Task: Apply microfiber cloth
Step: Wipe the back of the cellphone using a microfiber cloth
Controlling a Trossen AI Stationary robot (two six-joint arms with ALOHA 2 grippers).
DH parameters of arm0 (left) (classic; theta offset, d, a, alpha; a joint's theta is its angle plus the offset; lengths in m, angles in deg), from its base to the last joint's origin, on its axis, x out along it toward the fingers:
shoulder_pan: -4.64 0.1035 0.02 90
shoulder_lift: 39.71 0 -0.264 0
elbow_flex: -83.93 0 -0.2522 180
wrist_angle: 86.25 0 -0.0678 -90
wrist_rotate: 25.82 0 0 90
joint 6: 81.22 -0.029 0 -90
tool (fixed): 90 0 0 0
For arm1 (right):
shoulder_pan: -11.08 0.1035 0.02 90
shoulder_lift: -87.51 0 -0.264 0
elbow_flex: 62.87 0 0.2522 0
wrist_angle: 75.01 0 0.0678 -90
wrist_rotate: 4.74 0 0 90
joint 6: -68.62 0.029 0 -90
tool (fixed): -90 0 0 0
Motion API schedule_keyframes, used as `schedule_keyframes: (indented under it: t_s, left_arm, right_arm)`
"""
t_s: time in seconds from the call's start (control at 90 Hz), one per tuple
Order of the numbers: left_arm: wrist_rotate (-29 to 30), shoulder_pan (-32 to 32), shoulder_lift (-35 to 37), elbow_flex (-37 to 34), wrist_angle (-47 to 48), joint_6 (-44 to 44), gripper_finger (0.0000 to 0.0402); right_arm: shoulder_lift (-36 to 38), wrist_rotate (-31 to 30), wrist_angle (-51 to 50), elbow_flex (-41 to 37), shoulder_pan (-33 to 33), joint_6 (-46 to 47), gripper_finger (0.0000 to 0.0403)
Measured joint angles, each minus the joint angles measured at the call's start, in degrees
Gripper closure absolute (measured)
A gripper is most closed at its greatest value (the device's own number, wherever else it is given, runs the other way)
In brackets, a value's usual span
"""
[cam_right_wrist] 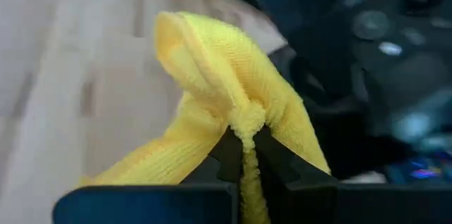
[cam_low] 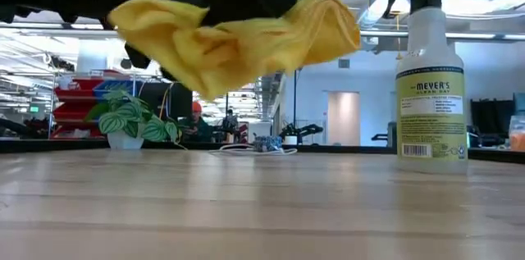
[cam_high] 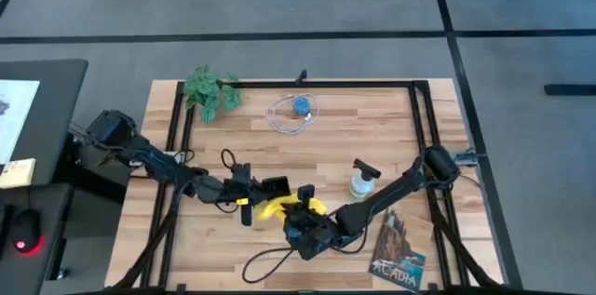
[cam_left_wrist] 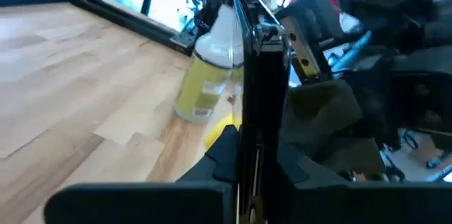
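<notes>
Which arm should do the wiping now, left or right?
Right. The right gripper is pinched on the microfiber cloth, lifted off the table. The left gripper grips the black smartphone edge-on beside it.

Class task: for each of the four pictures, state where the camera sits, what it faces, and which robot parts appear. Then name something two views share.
High: overhead, looking down; both arms, microfiber cloth between them.
Low: tabletop height, facing the room; cloth hangs aloft, spray bottle right.
Left wrist: left gripper holding the black smartphone edge-on.
Right wrist: right gripper pinching cloth.
Shared: high, low and left wrist views show the bottle.
</notes>
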Motion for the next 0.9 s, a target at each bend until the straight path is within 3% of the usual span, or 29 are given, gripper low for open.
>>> schedule_keyframes:
  t_s: [0.1,0.178,0.478,0.789,0.9]
  left_arm:
    - [-0.7,-0.1,0.0,0.0,0.1,0.7,0.0391]
    - [-1.8,-0.1,0.0,0.0,0.2,0.7,0.0391]
    - [-3.6,-0.3,0.0,0.0,1.0,0.5,0.0391]
    - [-3.7,-0.4,-0.1,0.0,0.4,-1.0,0.0391]
    - [-2.5,-0.2,0.1,0.1,0.1,-1.0,0.0391]
  right_arm:
    - [1.7,-8.7,-0.2,0.7,0.5,-4.8,0.0403]
    - [3.2,-11.9,0.0,2.2,0.3,-7.8,0.0403]
    - [4.0,-10.8,-1.0,5.9,-1.7,-11.5,0.0403]
    - [3.9,-1.9,-20.5,5.9,2.0,17.5,0.0403]
    - [3.7,-1.6,-29.7,5.7,4.2,29.0,0.0403]
